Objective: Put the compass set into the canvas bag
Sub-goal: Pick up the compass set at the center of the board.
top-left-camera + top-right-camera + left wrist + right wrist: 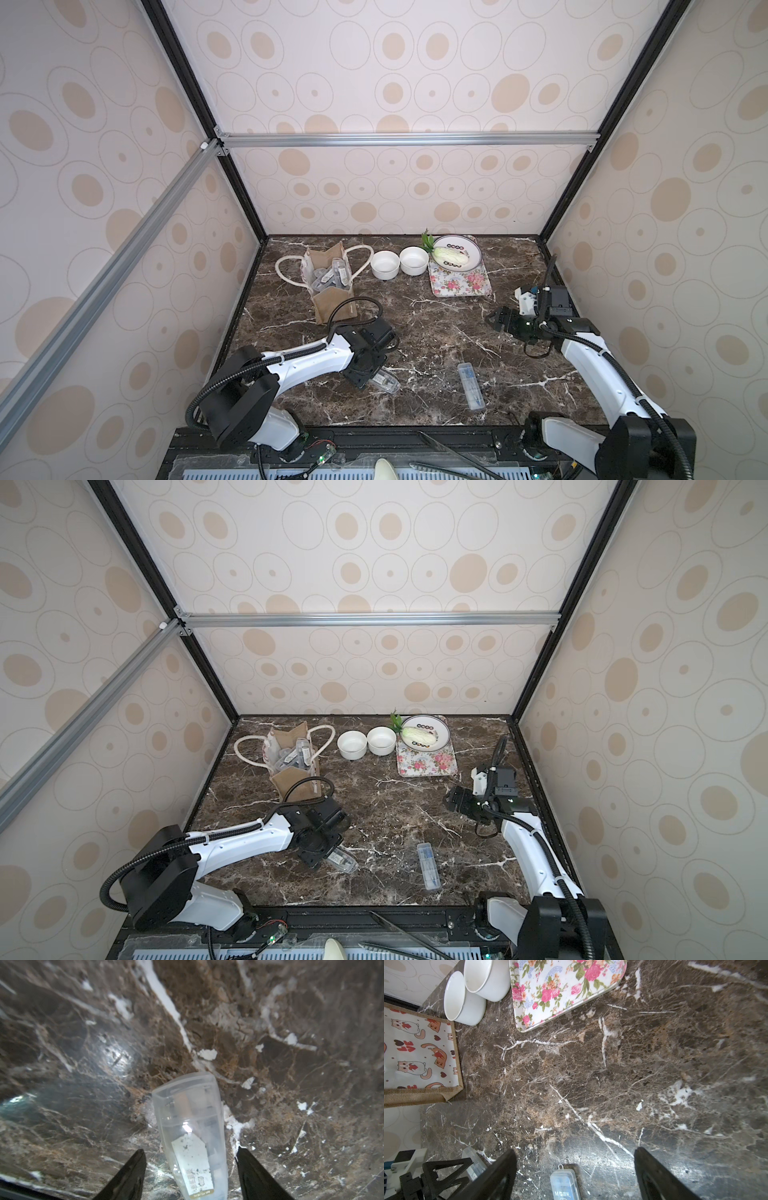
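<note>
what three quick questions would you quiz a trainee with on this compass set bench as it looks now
1. True or false: the canvas bag is empty.
2. How many clear cases lie on the marble table outside the bag? A one, B two, C four.
3. Fill the gap: both tools are ____, gripping nothing.

Key
1. False: several clear cases show inside the bag.
2. B: one lies between the fingers of the left tool, and the other lies on the marble to its right.
3. Open: the left tool stands clear of its case on both sides, and the right tool holds nothing.
</note>
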